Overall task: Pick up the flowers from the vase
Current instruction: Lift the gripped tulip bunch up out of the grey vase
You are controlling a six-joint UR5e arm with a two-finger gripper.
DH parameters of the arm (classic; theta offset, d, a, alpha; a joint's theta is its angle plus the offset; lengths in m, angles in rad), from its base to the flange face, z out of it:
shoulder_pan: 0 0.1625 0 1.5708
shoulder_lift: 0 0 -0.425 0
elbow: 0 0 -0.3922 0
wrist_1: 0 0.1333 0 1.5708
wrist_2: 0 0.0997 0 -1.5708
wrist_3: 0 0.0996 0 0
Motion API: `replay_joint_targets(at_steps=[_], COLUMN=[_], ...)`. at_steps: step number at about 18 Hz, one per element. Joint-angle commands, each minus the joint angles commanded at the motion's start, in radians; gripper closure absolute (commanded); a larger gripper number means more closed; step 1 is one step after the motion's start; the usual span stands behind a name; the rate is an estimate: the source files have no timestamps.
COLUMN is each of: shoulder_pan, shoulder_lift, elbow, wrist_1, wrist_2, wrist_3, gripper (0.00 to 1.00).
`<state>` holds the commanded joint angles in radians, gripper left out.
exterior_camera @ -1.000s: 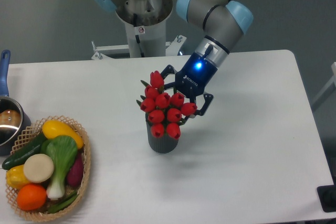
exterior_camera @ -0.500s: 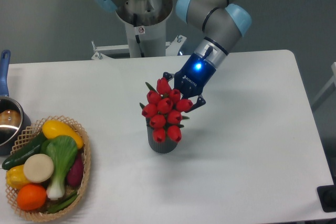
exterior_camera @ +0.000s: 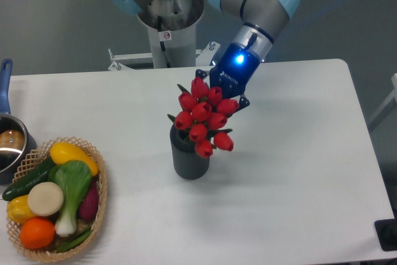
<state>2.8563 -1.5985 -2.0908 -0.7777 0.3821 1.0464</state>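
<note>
The flowers [exterior_camera: 203, 116], a bunch of red tulip buds with green leaves, are lifted and tilted up to the right above the vase. The vase [exterior_camera: 190, 161] is short, dark grey and ribbed, and stands upright at the table's middle; part of its mouth shows at the left. My gripper [exterior_camera: 218, 97] is shut on the flowers from behind, its fingers mostly hidden by the buds. The lowest buds hang just over the vase mouth; the stems are hidden.
A wicker basket [exterior_camera: 99, 175] of vegetables and fruit sits at the front left. A metal pot [exterior_camera: 11, 144] with a blue handle stands at the left edge. The robot base [exterior_camera: 166, 10] is at the back centre.
The gripper closed on the flowers and has risen up and back, pulling the bunch up out of the vase. The vase mouth now shows.
</note>
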Motion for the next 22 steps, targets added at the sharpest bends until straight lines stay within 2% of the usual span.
replay_joint_targets(at_steps=[4,11,16,22], shoulder_pan=[0.009,0.028,0.035,0.086], shoulder_lift=[0.005,0.005,0.011,0.018], elbow=[0.009,0.077,0.135,0.176], wrist_1=[0.0,0.0,0.0,0.0], wrist_2=[-0.022,-0.1,-0.101,-0.101], wrist_3=[-0.061,-0.157,-0.23,-0.267], gripper=[1.0,1.0,1.0,1.0])
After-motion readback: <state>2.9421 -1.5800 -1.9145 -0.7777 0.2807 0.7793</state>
